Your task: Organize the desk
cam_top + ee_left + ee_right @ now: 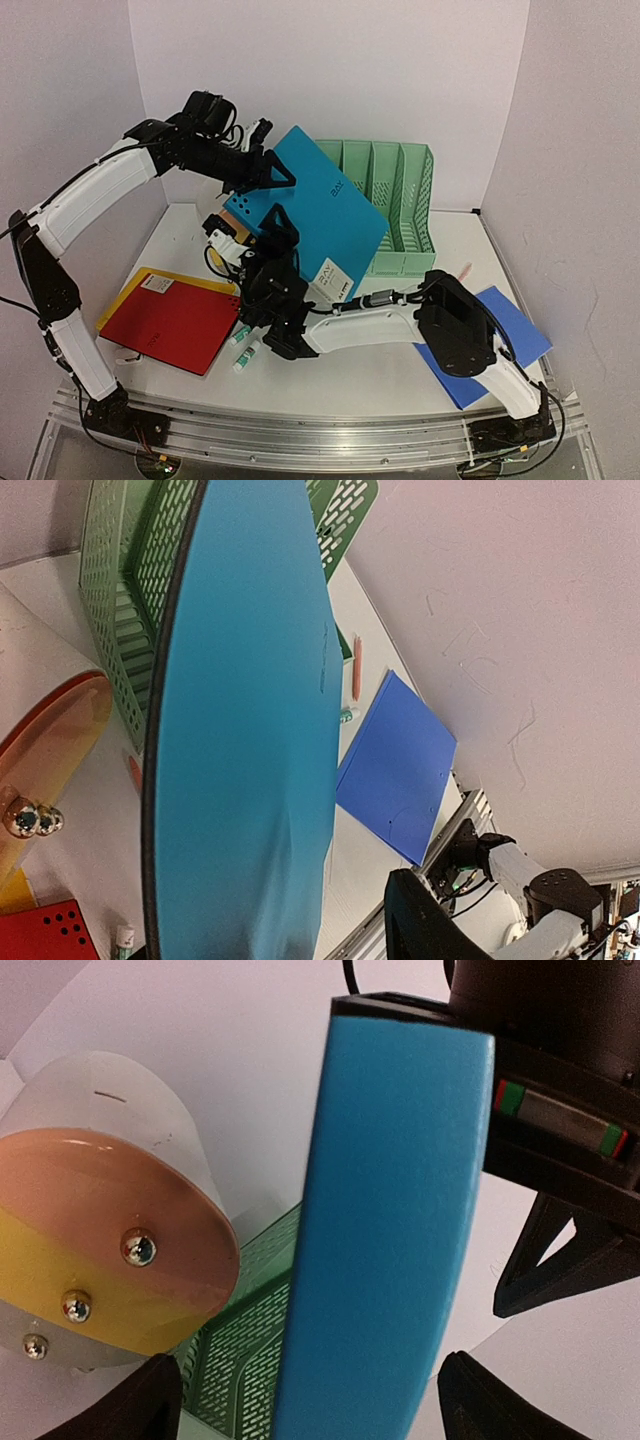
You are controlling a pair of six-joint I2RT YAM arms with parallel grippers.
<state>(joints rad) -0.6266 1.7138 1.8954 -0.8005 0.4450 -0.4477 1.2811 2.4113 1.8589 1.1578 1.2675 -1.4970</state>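
The desk [390,385] lies flat and white under both arms, walled in pale lilac. Above its back half, my left tool [272,172] is clamped on the top corner of a teal folder [335,205], which is tilted up beside the green file rack [395,205]. My right tool [278,228] gapes wide, straddling the folder's lower edge without gripping it.

Flat white desk [370,385], silver-railed front edge, lilac-walled
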